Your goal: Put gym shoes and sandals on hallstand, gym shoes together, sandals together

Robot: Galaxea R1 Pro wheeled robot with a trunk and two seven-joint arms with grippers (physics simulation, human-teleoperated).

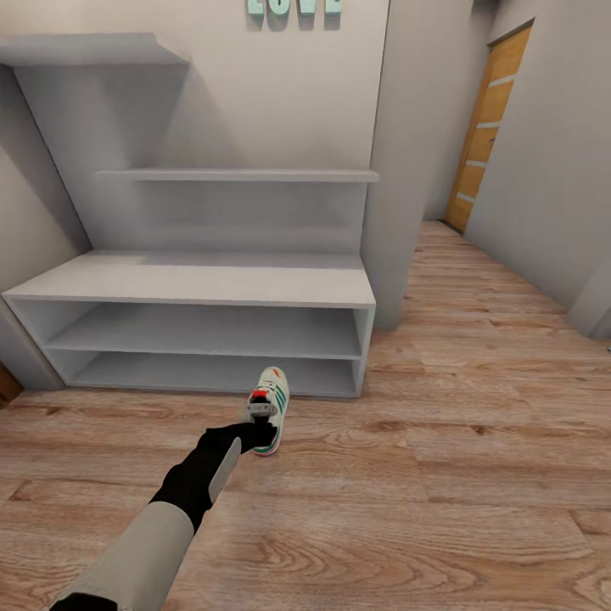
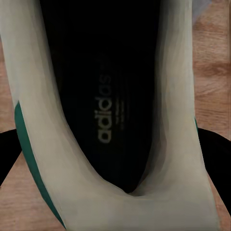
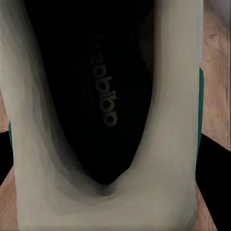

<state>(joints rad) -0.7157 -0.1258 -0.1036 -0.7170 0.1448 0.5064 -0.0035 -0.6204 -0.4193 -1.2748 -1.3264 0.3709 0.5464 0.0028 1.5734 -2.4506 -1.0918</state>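
Gym shoe (image 1: 270, 407) held above the corridor floor (image 1: 441, 475) in front of the hallstand (image 1: 195, 288).

We see our left end effector (image 1: 260, 417) closed around the heel end of this sneaker, which is held just before the hallstand's lower right corner, toe pointing toward the shelves. Our left wrist view looks into its dark insole, black fingers (image 2: 9, 154) at either side. Our right wrist view shows a second gym shoe (image 3: 163, 144) clamped likewise in the right end effector. Right of the hallstand stand a grey wall pillar (image 1: 399, 170) and a wooden door (image 1: 488, 127).
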